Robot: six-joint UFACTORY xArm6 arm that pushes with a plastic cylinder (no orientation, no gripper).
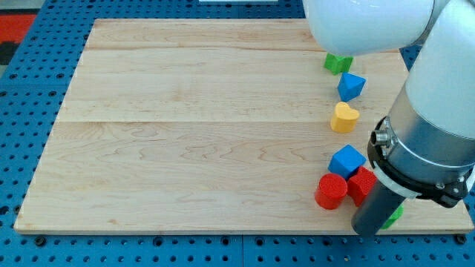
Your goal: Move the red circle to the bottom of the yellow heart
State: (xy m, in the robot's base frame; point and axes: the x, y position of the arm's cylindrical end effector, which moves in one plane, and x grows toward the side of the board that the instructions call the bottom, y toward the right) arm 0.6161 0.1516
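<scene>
The red circle [331, 191] stands near the board's bottom right. The yellow heart [344, 117] lies above it, with a blue cube [346, 159] between the two. A second red block [361, 184] touches the red circle's right side and is partly hidden by my arm. My dark rod comes down at the board's bottom right, and my tip [369, 232] is just below and to the right of the red circle, apart from it. A green block [394, 216] peeks out from behind the rod on its right.
Another blue block [351, 86] and a green block [338, 63] lie above the heart near the right edge. The arm's white and grey body [434, 126] covers the board's right edge. The wooden board [193, 133] sits on a blue pegboard.
</scene>
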